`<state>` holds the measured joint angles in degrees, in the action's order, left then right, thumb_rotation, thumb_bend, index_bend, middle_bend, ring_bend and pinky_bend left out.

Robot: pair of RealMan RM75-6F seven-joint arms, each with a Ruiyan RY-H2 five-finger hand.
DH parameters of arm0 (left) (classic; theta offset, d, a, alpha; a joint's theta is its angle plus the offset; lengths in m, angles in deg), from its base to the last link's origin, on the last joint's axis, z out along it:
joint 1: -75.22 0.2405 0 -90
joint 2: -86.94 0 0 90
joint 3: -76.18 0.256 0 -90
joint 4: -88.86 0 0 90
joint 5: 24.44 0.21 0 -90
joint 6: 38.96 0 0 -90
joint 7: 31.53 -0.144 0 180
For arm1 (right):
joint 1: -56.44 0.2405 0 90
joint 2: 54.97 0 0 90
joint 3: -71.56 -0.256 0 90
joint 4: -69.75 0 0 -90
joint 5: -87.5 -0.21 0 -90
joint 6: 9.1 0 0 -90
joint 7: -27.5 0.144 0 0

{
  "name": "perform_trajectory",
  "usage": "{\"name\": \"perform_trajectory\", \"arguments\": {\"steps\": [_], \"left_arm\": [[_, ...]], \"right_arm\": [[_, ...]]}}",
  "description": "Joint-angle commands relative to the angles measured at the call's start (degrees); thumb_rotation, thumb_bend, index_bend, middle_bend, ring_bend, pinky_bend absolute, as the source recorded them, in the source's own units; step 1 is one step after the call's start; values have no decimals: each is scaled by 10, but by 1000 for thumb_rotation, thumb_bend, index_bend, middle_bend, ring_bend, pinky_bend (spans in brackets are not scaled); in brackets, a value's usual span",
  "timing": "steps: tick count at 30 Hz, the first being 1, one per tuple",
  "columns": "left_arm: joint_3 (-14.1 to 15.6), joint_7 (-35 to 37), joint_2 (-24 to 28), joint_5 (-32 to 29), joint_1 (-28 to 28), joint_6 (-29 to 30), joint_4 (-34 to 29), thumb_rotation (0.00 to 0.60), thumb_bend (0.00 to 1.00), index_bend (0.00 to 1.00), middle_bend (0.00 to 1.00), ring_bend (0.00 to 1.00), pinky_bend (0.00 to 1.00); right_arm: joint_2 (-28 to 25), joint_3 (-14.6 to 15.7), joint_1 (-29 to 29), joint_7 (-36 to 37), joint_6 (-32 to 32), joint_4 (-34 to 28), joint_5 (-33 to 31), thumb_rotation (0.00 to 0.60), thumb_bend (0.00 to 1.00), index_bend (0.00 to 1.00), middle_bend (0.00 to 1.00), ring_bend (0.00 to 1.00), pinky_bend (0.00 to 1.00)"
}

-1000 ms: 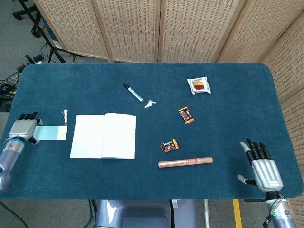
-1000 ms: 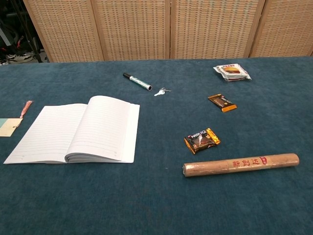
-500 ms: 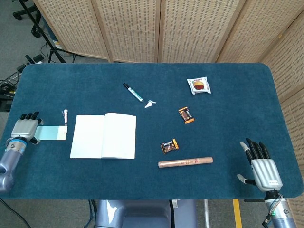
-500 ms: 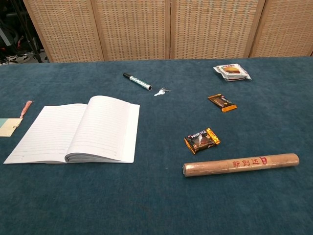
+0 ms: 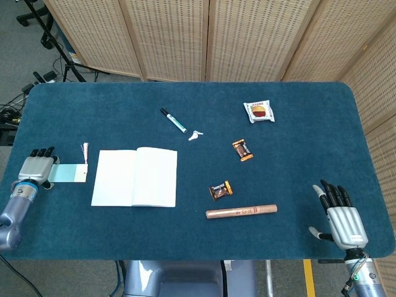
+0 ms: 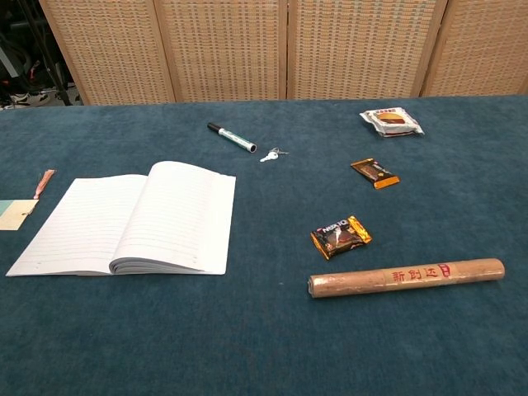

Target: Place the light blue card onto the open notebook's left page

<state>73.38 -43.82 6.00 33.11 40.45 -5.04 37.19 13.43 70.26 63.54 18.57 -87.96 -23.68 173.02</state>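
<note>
The light blue card [image 5: 68, 174] lies flat on the table, left of the open notebook [image 5: 135, 178], with a pink tassel [image 5: 85, 152] at its right end. In the chest view only the card's end [image 6: 11, 214] shows at the left edge, beside the notebook's left page [image 6: 82, 219]. My left hand [image 5: 37, 167] rests at the card's left end with its fingers stretched out and apart; nothing is lifted. My right hand [image 5: 341, 216] lies open near the front right corner, far from both.
A green marker [image 5: 173, 120] and a small key [image 5: 195, 135] lie behind the notebook. To its right are two dark snack packets [image 5: 220, 190] [image 5: 242, 150], a brown paper roll [image 5: 241, 211] and a white snack packet [image 5: 259, 112].
My left hand has shifted slightly to the right, closer over the card's left end. The card, the notebook and the right hand have not moved.
</note>
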Motion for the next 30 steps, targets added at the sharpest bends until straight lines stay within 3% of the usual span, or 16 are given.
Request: {"name": "perform_trajectory", "arguments": {"steps": [1,30], "left_arm": [[0,-1,-1,2,0,1,2,600,215,308,0,0,0],[4,-25,-18,13,3,8,16,600,243,309,0,0,0]], "right_arm": [[0,0,0,-1,0,0,0,600,156,0,0,0,0],[0,2,-1,-2,-3,-2,2,600,156,0,0,0,0]]}}
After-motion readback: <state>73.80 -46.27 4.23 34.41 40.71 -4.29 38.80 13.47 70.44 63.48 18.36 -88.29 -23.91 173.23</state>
